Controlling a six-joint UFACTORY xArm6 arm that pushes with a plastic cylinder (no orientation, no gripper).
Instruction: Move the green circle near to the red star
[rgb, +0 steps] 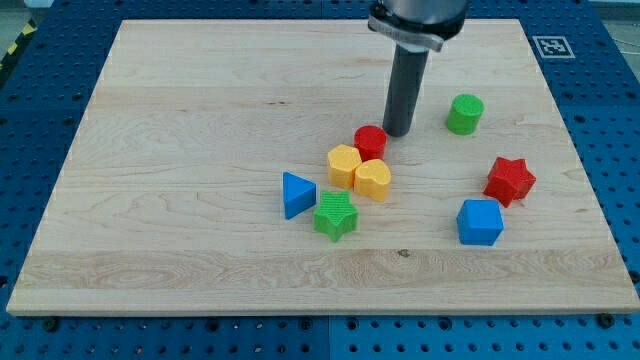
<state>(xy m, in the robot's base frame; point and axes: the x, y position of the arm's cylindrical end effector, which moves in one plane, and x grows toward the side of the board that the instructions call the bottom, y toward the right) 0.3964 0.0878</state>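
The green circle (464, 114) is a short green cylinder at the view's upper right on the wooden board (180, 150). The red star (510, 180) lies below and to the right of it, a clear gap apart. My tip (396, 132) is at the lower end of the dark rod, to the left of the green circle, with a gap between them. The tip stands just above and right of a red cylinder (370, 142), close to it or touching.
A yellow hexagon (344, 165) and a yellow heart (373, 180) cluster under the red cylinder. A green star (335, 215) and a blue triangle (296, 194) lie lower left. A blue cube-like block (480, 222) sits below the red star.
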